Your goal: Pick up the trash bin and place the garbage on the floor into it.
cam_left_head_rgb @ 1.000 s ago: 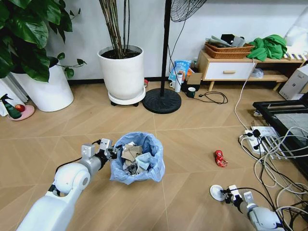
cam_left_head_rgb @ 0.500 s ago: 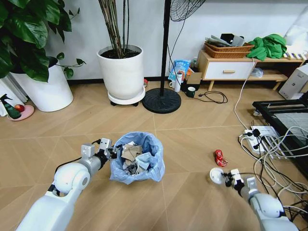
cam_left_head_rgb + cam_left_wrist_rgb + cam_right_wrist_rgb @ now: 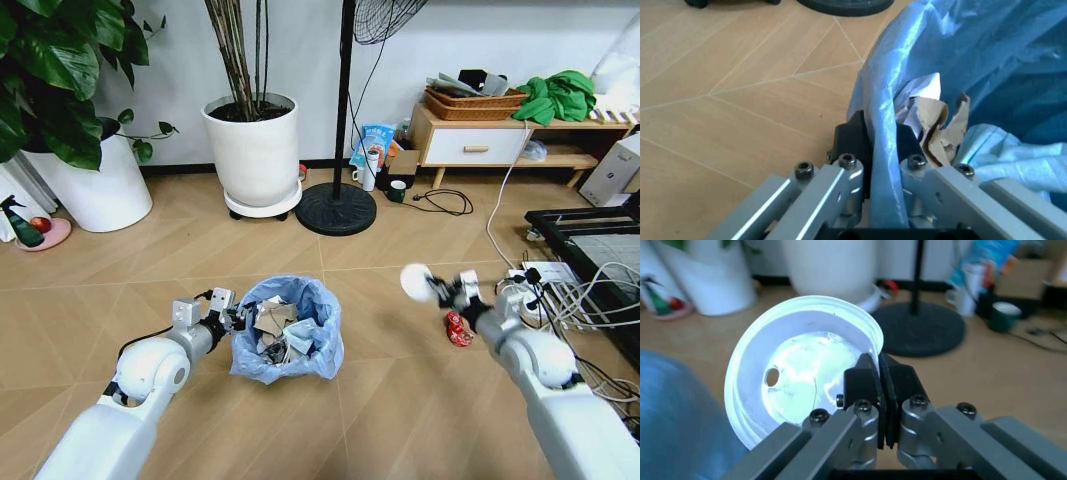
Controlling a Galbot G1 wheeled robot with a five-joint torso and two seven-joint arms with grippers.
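We saw the left end effector (image 3: pixel 228 316) clenched on the rim of the trash bin (image 3: pixel 287 329), its 2 fingers (image 3: pixel 851 137) pinching the crinkly light-blue bag liner (image 3: pixel 960 60) between them in the left wrist view. The bin stood on the tan chevron floor (image 3: pixel 380 400), low in the middle of the head view, and it already held crumpled paper and brown scraps (image 3: pixel 270 318). The right end effector (image 3: pixel 437 288) was raised above the floor to the right of the bin and well apart from it, grasping a white disc (image 3: pixel 415 282) by its edge. In the right wrist view the disc (image 3: pixel 803 367) showed as a shallow round lid with a small hole, its rim nipped between the closed fingers (image 3: pixel 860 382). A red crushed wrapper (image 3: pixel 459 329) lay on the floor just below the right arm in the head view, near a power strip and a tangle of cables (image 3: pixel 560 300). Behind the bin we noted a white plant pot (image 3: pixel 253 150) and the black round base of a standing fan (image 3: pixel 336 208).
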